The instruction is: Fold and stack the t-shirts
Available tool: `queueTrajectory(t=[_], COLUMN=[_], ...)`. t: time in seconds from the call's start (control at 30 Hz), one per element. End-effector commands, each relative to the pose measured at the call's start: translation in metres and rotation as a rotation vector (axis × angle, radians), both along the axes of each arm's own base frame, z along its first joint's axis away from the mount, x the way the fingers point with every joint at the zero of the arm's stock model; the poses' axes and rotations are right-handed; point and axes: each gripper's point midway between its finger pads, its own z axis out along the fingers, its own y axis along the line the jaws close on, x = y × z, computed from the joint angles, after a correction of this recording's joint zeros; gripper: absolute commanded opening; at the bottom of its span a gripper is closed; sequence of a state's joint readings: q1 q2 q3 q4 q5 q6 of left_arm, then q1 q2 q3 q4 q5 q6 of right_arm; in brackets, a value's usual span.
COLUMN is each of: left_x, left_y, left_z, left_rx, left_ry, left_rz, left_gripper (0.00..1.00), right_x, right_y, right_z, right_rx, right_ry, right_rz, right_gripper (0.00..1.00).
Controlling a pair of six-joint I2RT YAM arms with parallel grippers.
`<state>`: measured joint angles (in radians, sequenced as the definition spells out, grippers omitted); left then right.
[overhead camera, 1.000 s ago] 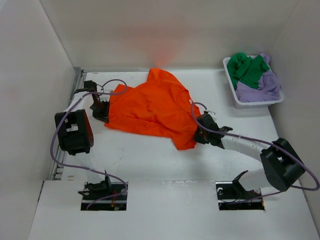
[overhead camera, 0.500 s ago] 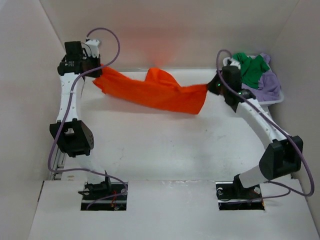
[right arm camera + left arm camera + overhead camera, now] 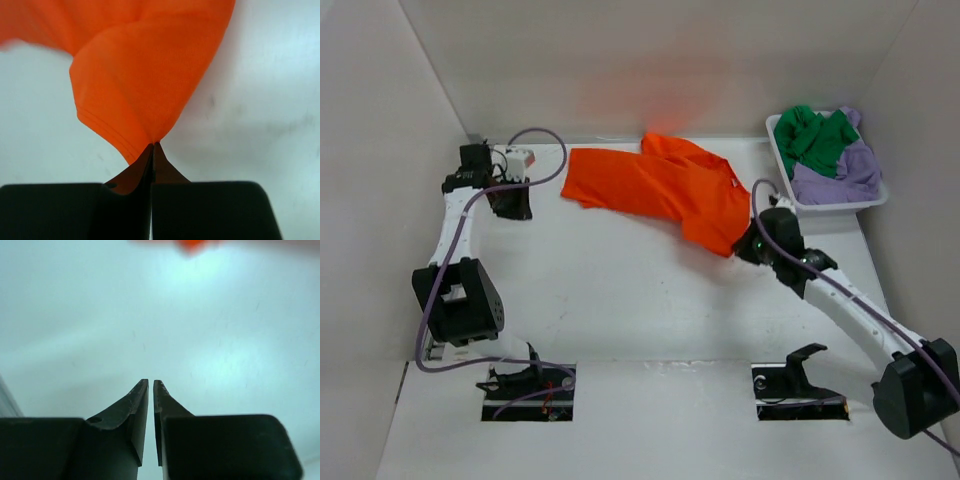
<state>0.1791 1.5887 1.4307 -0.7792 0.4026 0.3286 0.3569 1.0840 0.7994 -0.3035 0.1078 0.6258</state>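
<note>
Right hand [image 3: 152, 146] pinches the orange t-shirt [image 3: 660, 185] by a corner; left hand [image 3: 150, 383], closed empty, sits apart.

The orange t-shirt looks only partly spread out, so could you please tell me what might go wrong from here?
1. The right gripper pinches only a thin bit of hem at its very fingertips, so the orange t-shirt could slip free on a pull.
2. The left gripper is shut on nothing, apart from the cloth; a one-sided pull would likely drag and bunch the orange t-shirt rather than flatten it.
</note>
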Motion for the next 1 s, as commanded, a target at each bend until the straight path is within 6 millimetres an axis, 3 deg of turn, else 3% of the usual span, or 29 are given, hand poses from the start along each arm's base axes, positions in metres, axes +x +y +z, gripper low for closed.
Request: queueTrajectory(t=[0.0, 0.13, 0.2, 0.27, 0.37, 0.47, 0.63, 0.7, 0.8, 0.97], left_x=[-0.056, -0.103, -0.108, -0.1, -0.067, -0.017, 0.076, 0.103, 0.127, 0.146], left_y=[0.007, 0.018, 0.026, 0.03, 0.026, -0.005, -0.055, -0.069, -0.087, -0.105], left_z=[-0.05, -0.109, -0.116, -0.111, -0.095, -0.082, -0.076, -0.077, -0.091, -0.111], left_rx=[0.04, 0.088, 0.11, 0.113, 0.107, 0.086, 0.043, 0.017, -0.02, -0.13], left_ry=[0.219, 0.459, 0.479, 0.446, 0.355, 0.255, 0.085, 0.039, 0.036, 0.077], left_rz=[-0.067, -0.094, -0.085, -0.069, -0.051, -0.075, -0.068, -0.065, -0.064, -0.012], left_gripper=[0.09, 0.1, 0.11, 0.16, 0.29, 0.37, 0.38, 0.39, 0.41, 0.45], right_x=[-0.042, -0.083, -0.098, -0.104, -0.105, -0.097, -0.091, -0.09, -0.089, -0.089], right_y=[0.012, 0.02, 0.021, 0.02, 0.02, 0.013, 0.006, 0.004, 0.002, 0.002], right_z=[-0.047, -0.092, -0.103, -0.108, -0.106, -0.1, -0.098, -0.099, -0.1, -0.101], right_rx=[0.072, 0.074, 0.061, 0.054, 0.059, 0.056, 0.049, 0.051, 0.056, 0.052], right_ry=[0.136, 0.274, 0.316, 0.331, 0.329, 0.307, 0.296, 0.295, 0.297, 0.312], right_rz=[-0.027, -0.021, -0.014, -0.013, -0.001, -0.012, -0.026, -0.034, -0.045, -0.049], right_gripper=[0.0, 0.0, 0.0, 0.0, 0.0, 0.0, 0.0, 0.0, 0.0, 0.0])
